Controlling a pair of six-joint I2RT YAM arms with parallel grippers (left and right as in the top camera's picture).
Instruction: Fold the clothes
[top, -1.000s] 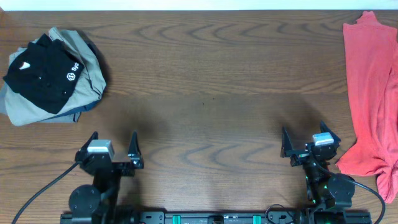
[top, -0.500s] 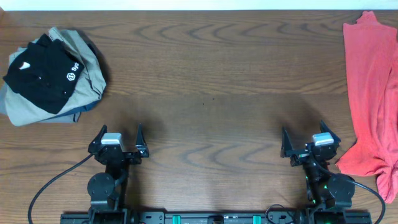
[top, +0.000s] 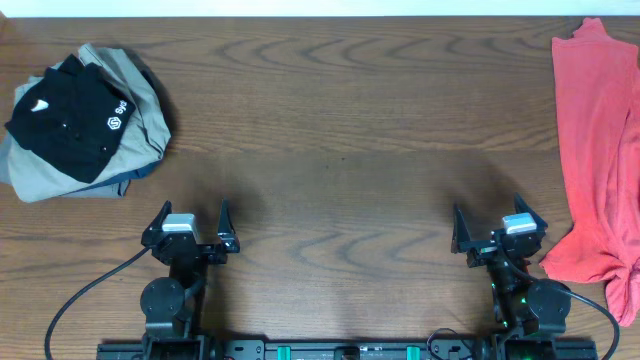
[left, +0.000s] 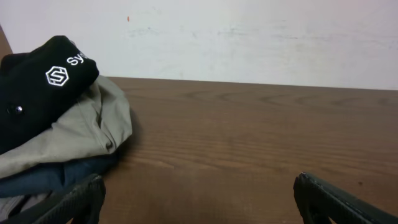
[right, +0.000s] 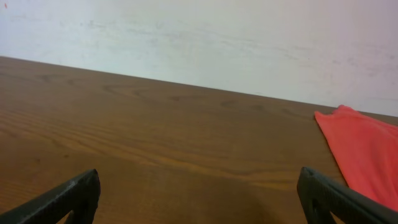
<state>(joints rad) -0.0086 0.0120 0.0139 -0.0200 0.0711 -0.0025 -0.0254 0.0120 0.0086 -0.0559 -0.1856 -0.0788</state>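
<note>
– Clothes (top: 85, 130) are sitting in two places, aren't they? A heap is lying at the far left of the tabletop (top: 340, 150), with the black shirt (top: 65, 115) bunched on top of the khaki trousers (top: 135, 120).

– Right, and the red garment (top: 595, 150) is sprawling down the right edge, well apart from that heap. Its near end is bunching up beside the robot's base.

– What are the arms doing?

– Both are hovering still above the tabletop at the near edge. The left tool (top: 191, 218) is sitting released, fingers (left: 74, 199) spread wide and gripping nothing. The right tool (top: 488, 218) is doing likewise, near the red hem but not touching it.

– Why are they parking there?

– I'm guessing they're leaving the middle for folding. Each wrist camera is looking out across the wood towards the fabric on its own side.

– So nothing is being folded?

– I'm judging the task as not yet begun. Every piece is lying crumpled and none is spread flat.

– Which one is going first?

– I can't tell. The red one is lying nearest the right tool, so that arm is looking the likelier to start. Soft cloth will be sagging and dragging once lifted, so I'm thinking a pinch at an edge is wiser than a grab at the bunch.
</note>
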